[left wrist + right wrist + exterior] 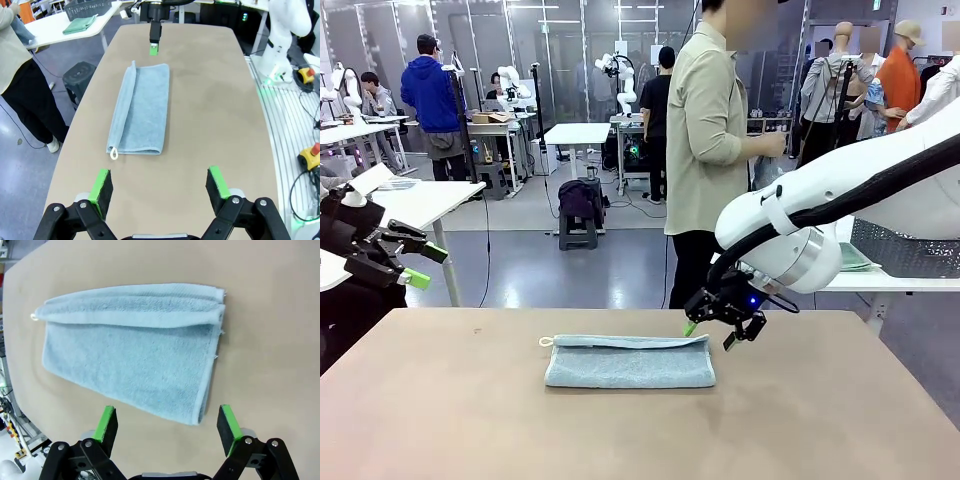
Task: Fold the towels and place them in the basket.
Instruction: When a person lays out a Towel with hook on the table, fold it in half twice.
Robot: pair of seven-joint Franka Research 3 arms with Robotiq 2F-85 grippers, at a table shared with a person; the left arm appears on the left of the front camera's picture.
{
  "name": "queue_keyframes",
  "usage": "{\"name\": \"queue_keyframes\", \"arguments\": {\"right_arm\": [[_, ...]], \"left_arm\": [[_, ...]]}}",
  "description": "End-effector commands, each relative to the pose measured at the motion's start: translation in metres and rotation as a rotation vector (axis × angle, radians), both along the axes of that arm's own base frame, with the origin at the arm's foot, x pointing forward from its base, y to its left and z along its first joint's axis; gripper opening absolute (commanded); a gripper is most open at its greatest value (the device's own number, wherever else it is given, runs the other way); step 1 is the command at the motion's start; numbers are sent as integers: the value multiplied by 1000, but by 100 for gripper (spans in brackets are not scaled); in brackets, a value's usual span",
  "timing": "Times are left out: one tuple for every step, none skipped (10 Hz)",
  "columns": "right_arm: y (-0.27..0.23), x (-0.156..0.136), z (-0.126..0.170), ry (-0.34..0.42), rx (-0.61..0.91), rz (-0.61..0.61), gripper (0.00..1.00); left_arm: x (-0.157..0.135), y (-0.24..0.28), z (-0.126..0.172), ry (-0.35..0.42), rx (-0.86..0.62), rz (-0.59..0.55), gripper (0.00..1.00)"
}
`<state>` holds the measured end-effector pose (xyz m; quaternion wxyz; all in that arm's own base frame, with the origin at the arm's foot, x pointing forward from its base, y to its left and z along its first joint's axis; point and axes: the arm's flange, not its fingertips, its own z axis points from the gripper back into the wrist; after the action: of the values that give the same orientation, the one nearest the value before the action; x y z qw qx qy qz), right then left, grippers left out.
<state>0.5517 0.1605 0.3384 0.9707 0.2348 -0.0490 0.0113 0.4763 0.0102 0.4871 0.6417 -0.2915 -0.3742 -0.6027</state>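
In the middle of the table: blue towel (628,362) lies folded | right claw (712,335) spread, above its far right corner | left claw (426,265) spread, far left | risk: pinching only 1 layer could unfold it

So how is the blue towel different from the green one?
The blue towel lies on the brown table; the green towel lies on a white side table beside the basket. The blue towel shows a corner loop; the green towel shows none that I can see. Both lie flat, outside the basket.
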Motion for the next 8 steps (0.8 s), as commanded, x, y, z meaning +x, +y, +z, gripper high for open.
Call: {"name": "queue_keyframes", "arguments": {"right_arm": [[4, 14, -5, 40, -26, -31, 100], [5, 16, -7, 46, -32, -39, 100], [7, 16, -10, 61, -29, -50, 100], [10, 18, -15, 69, -47, -50, 100], [12, 19, -19, 77, -66, -53, 100], [14, 19, -23, 78, -82, -52, 100], [16, 20, -27, 77, -99, -64, 100], [18, 21, -31, 83, -107, -72, 100]], "left_arm": [[0, 0, 0, -11, 0, -7, 95], [0, 0, 0, -11, 0, -7, 95], [0, 0, 0, -11, 0, -7, 95], [0, 0, 0, -11, 0, -7, 95], [0, 0, 0, -11, 0, -7, 95], [0, 0, 0, -11, 0, -7, 95], [0, 0, 0, -11, 0, -7, 95], [0, 0, 0, -11, 0, -7, 95]]}}
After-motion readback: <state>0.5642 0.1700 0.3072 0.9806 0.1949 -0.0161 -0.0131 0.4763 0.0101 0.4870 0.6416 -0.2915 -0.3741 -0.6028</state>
